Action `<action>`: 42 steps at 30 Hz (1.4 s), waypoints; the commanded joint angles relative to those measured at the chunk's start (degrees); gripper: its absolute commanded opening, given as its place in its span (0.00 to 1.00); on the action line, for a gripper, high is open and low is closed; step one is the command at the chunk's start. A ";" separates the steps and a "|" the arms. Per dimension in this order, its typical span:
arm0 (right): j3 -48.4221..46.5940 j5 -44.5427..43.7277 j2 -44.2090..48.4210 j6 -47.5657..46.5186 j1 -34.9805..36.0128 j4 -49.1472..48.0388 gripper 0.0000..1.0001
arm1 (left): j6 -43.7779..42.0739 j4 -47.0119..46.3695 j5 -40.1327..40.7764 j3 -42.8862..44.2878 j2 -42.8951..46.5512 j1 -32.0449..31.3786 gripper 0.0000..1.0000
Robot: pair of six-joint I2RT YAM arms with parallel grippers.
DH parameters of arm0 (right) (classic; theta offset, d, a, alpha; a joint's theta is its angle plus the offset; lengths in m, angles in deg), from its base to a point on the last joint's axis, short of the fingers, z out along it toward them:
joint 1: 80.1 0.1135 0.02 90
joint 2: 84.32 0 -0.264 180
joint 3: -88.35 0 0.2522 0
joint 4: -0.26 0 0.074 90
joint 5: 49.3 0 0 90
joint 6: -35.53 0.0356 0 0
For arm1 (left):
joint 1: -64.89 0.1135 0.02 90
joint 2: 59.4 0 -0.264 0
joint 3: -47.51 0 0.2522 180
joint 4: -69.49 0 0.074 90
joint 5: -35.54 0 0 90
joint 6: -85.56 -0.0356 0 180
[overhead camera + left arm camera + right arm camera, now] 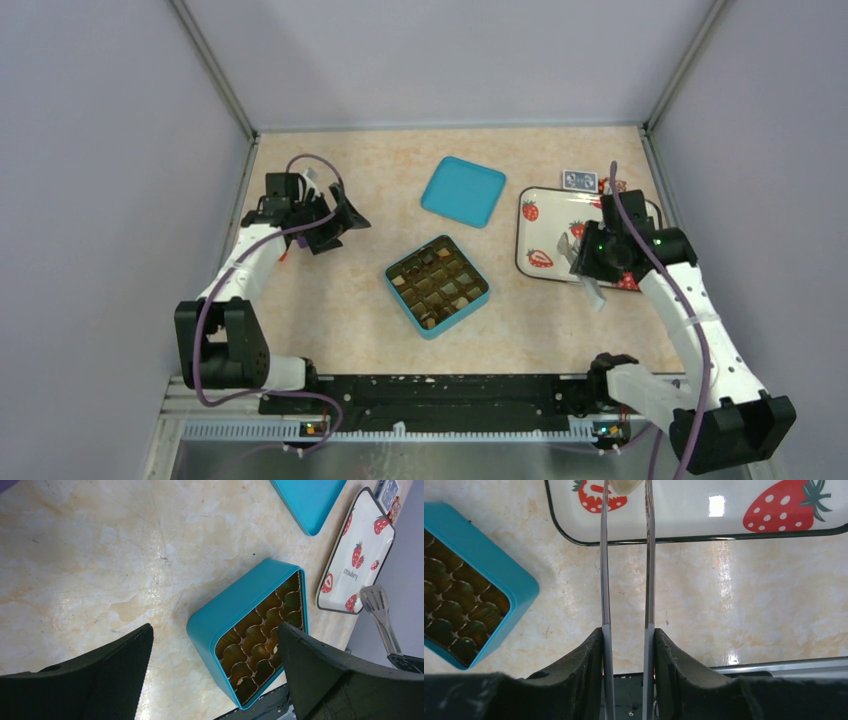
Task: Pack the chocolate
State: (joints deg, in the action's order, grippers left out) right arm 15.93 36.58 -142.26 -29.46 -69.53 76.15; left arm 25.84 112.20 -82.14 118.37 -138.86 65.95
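1. Chocolate (626, 485), one cream piece, sits pinched in tongs (605, 570) above the plate (734, 525).
2. Right gripper (626, 645), clamping the tongs, should squeeze steadily while swinging toward the box (489, 565) at 9 o'clock.
3. Left gripper (338, 218) hangs spread, empty.

Teal box (230, 615), teal lid (463, 191); white strawberry-print tray (552, 218); cream chocolate (624, 486).

Cream chocolate piece (624, 486), rounded, was pinched between the tips of the tongs (605, 580), over the 9 o'clock end of the strawberry tray (734, 510). One pale piece (243, 681) sat in the 6 o'clock corner cell of the teal box (235, 605). Most other cells were too dark to read.
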 commanded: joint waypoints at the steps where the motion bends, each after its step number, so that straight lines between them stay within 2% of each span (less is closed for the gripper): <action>1: -5.51 2.01 2.89 -2.69 -0.55 0.12 0.21 | -0.37 -1.67 -1.05 -0.04 2.92 0.27 0.98; 6: -9.55 3.86 2.77 -6.37 -0.52 1.85 0.21 | -1.32 -0.51 1.05 0.20 3.40 0.26 0.97; 12: -14.94 12.47 2.61 -7.26 2.25 1.83 0.21 | -1.48 0.44 1.85 0.79 3.07 0.26 0.97; 16: -16.39 11.69 1.75 -5.47 11.76 1.18 0.21 | -1.18 0.81 2.61 1.15 3.01 0.34 0.98; 21: -10.58 9.36 -0.56 -2.98 26.12 -3.27 0.22 | -1.98 2.69 3.48 2.85 2.41 0.36 0.98; 23: -8.96 8.74 -1.22 -2.51 27.96 -3.39 0.22 | -2.30 3.35 4.03 3.63 2.43 0.37 0.98; 27: -6.22 7.24 -2.95 -3.46 28.64 -0.93 0.22 | -2.56 3.46 5.14 3.91 2.82 0.34 0.98; 31: -3.65 6.95 -2.35 -3.39 28.72 -2.65 0.22 | -2.77 3.92 5.36 4.46 2.49 0.36 0.98; 42: -2.67 8.51 -1.17 -3.34 30.98 -4.50 0.22 | -2.55 3.92 5.30 3.68 2.90 0.39 0.98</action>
State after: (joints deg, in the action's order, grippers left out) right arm 13.88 44.41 -145.78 -33.35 -40.37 74.62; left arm 24.07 116.59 -77.31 120.64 -137.22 65.99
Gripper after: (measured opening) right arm 0.359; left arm 0.980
